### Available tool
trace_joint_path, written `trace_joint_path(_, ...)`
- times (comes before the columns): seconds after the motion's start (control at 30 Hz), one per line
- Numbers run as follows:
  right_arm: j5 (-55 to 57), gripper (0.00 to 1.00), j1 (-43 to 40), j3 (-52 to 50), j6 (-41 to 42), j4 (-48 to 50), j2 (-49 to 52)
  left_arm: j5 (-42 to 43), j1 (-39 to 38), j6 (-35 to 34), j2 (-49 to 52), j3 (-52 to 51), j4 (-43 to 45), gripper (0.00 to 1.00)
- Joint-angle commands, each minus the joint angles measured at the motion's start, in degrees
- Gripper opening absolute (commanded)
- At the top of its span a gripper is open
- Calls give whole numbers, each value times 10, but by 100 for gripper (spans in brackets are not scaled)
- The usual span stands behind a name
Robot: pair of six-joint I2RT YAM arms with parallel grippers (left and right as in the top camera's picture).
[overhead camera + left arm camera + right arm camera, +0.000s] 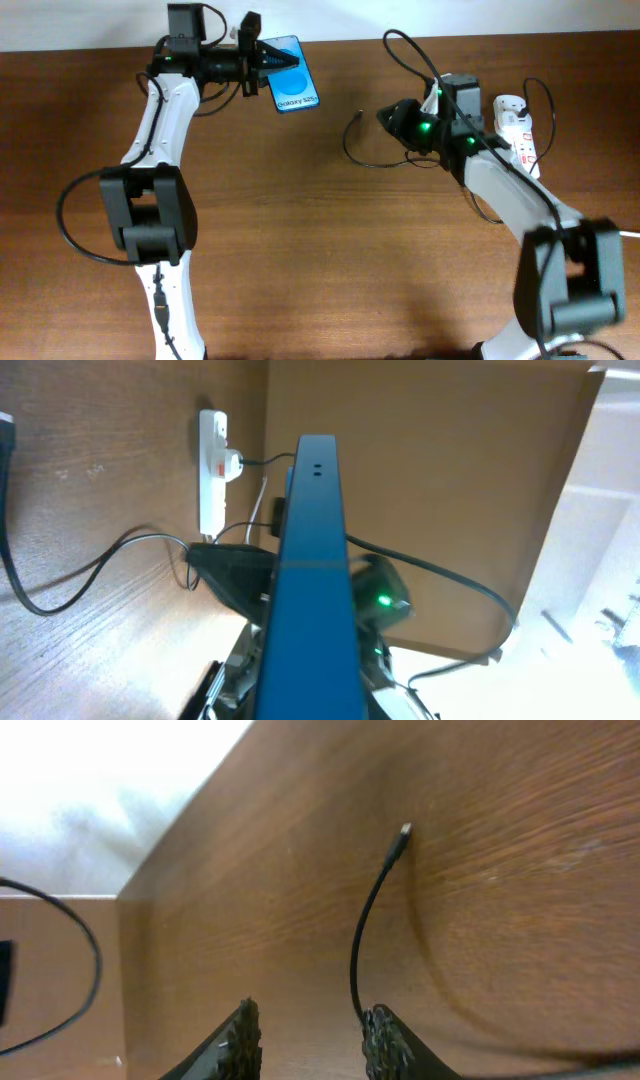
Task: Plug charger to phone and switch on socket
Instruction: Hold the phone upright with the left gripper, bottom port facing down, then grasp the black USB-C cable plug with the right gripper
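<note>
The charger (pixel 347 145) is lying on the worktop (pixel 320 250) just ahead of the right tool (pixel 383 115). In the right wrist view its thin black cable (pixel 358 945) is running up from beside one of the tool's fingers (pixel 385 1045) to the small plug tip (pixel 403 830), which is resting on the wood. The right tool (pixel 312 1045) is standing partly open, its jaws apart by more than the cable's width and not pinching it.

The phone (pixel 298 92) is held up above the worktop, well apart from the plug tip, and the left tool (pixel 275 60) is closed on its far end. In the left wrist view the phone (pixel 310 590) is showing nearly edge-on as a narrow blue strip.

The socket (pixel 515 125) is lying behind the right arm, to its right. A white adapter (pixel 232 463) is sitting in it, with the black cable leading away.

The phone's blue screen is reading "Galaxy S25+".
</note>
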Motion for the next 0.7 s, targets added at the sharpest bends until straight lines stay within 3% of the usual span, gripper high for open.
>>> trace_joint_path(0.0, -52, 30, 10, 86, -1, 3, 92, 7, 11, 11, -12, 5, 0, 0)
trace_joint_path(0.17, -24, 31, 34, 161, 29, 4, 208, -3, 11, 12, -12, 5, 0, 0)
trace_joint_path(0.53, 92, 31, 71, 160, 27, 2, 232, -3, 11, 12, -12, 5, 0, 0)
trace_joint_path(0.67, 67, 31, 71, 160, 60, 16, 261, -4, 11, 14, -12, 5, 0, 0)
